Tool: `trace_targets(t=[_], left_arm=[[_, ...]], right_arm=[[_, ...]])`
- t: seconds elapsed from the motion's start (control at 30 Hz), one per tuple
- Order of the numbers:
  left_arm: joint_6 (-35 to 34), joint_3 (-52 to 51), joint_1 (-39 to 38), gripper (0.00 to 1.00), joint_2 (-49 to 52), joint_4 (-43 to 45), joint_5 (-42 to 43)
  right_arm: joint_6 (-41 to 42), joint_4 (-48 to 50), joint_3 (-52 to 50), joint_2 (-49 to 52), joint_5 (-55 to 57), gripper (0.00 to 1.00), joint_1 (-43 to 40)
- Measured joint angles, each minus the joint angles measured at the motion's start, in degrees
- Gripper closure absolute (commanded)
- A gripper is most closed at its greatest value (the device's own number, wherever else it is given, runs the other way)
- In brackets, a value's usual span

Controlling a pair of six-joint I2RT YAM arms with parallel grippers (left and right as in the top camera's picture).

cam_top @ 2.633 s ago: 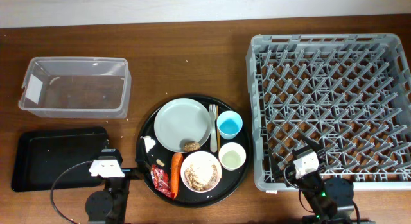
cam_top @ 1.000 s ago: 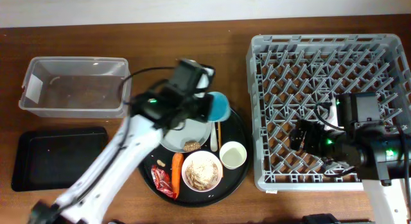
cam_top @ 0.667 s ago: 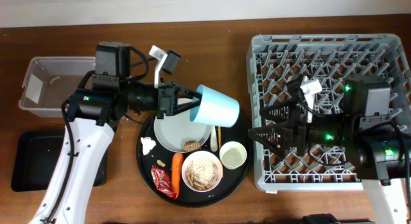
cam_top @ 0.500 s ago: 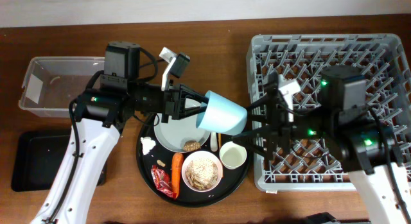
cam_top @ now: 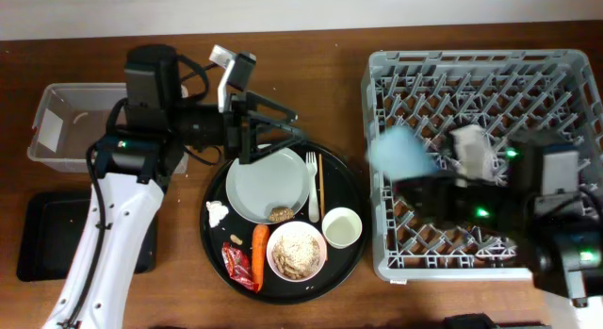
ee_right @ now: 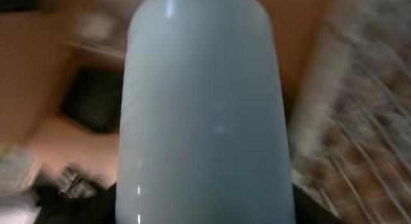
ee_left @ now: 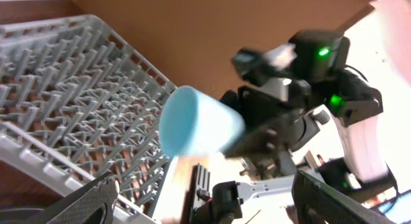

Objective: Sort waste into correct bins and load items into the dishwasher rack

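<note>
Hovering over left edge of dishwasher rack (cam_top: 471,57), blue cup (cam_top: 403,152), badly motion-blurred.

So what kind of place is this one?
Likely a lab bench staged as a dish-clearing station: a wooden table with a dishwasher rack, a round tray holding a used plate and bowl, and two robot arms.

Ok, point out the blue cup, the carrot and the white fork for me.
blue cup (cam_top: 400,153), overhead view, on its blurred side wall.
carrot (cam_top: 258,250), overhead view, halfway along its length.
white fork (cam_top: 312,190), overhead view, on the middle of its handle.
</note>
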Motion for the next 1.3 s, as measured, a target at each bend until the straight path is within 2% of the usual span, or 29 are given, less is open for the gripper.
trace_targets(t=[0.07, 0.13, 0.2, 0.23, 0.27, 0.33, 0.4, 0.43, 0.47, 0.5, 0.53, 0.67, 0.73, 0.77, 0.83, 0.87, 0.93, 0.97, 1.03, 1.13, 1.2, 1.27, 1.3], left_arm=[[-1.8, 0.0, 0.7, 0.20, -0.1, 0.0, 0.0], [-2.2, 0.0, 0.7, 0.24, -0.2, 0.0, 0.1], [-2.3, 0.0, 0.7, 0.24, -0.4, -1.9, -1.0], [-1.2, 0.2, 0.0, 0.23, -0.7, -6.9, -5.2], [0.5, 0.4, -1.3, 0.23, -1.2, -11.8, -10.7], [4.5, 0.4, -6.4, 0.23, -2.5, -22.4, -28.0], [6.3, 0.3, -9.1, 0.22, -2.8, -24.9, -36.8], [6.9, 0.3, -10.3, 0.22, -2.8, -25.4, -40.5], [7.1, 0.3, -10.6, 0.22, -2.8, -25.5, -42.0], [7.2, 0.3, -10.6, 0.15, -2.8, -25.5, -43.0], [7.3, 0.3, -10.6, 0.14, -2.8, -25.5, -44.5], [7.5, 0.3, -11.6, 0.14, -2.8, -26.4, -48.9], [8.2, 0.3, -15.4, 0.20, -2.8, -26.6, -53.2], [8.4, 0.3, -18.9, 0.26, -2.6, -26.5, -57.3], [8.6, 0.4, -25.9, 0.37, 1.3, -26.8, -62.7], [8.8, 0.4, -29.0, 0.40, 8.0, -26.6, -64.8], [8.5, 0.3, -31.1, 0.47, 17.5, -27.4, -66.2], [8.4, 0.2, -31.3, 0.48, 19.2, -27.6, -66.4], [8.3, 0.2, -31.4, 0.58, 22.6, -27.6, -67.4], [8.2, 0.2, -31.6, 0.99, 27.0, -27.6, -67.5], [8.1, 0.2, -32.2, 0.99, 27.1, -27.7, -66.8], [8.2, 3.9, -32.4, 0.99, 27.7, -35.2, -66.8], [8.1, 9.0, -32.2, 1.00, 27.7, -40.3, -66.9]], right_arm=[[3.0, -6.8, 0.1, -0.2, 11.4, 0.47, -14.3], [4.3, -10.6, 0.4, 0.9, 16.0, 0.47, -28.2], [5.1, -11.6, 0.8, 5.9, 17.1, 0.47, -37.3], [5.6, -11.5, 0.8, 10.8, 17.7, 0.47, -40.6], [5.9, -11.3, 0.9, 15.6, 17.8, 0.48, -41.9], [6.4, -10.6, 0.9, 23.8, 17.9, 0.48, -43.6], [6.4, -10.1, 1.0, 29.1, 16.8, 0.47, -43.7], [6.4, -10.2, 1.0, 30.4, 16.1, 0.37, -43.7], [6.3, -10.6, 1.0, 30.5, 15.8, 0.26, -43.7], [7.0, -11.3, 1.0, 30.5, 15.6, 0.19, -43.7], [6.5, -11.8, 1.0, 30.5, 15.2, 0.16, -43.7], [4.5, -15.0, 1.8, 30.6, 13.6, 0.15, -43.7], [1.2, -19.3, 8.9, 29.9, 10.5, 0.15, -43.7], [-1.1, -22.5, 13.2, 27.8, 6.6, 0.14, -43.5], [-2.8, -23.7, 17.9, 18.7, 1.2, 0.14, -41.3], [-3.1, -24.1, 18.6, 11.4, -1.0, 0.11, -37.8], [-3.4, -24.9, 19.1, 2.8, -2.4, 0.11, -34.4], [-3.4, -25.1, 19.2, 2.0, -2.4, 0.11, -34.3], [-3.3, -25.7, 19.1, 2.2, -2.4, 0.11, -34.2], [-3.4, -25.9, 19.1, 3.8, -2.4, 0.11, -34.2], [-3.3, -25.9, 19.1, 4.2, -2.4, 0.11, -34.2], [-3.5, -26.3, 19.1, 4.2, -2.4, 0.11, -34.2], [-4.1, -26.3, 19.1, 4.2, -2.4, 0.11, -34.2]])
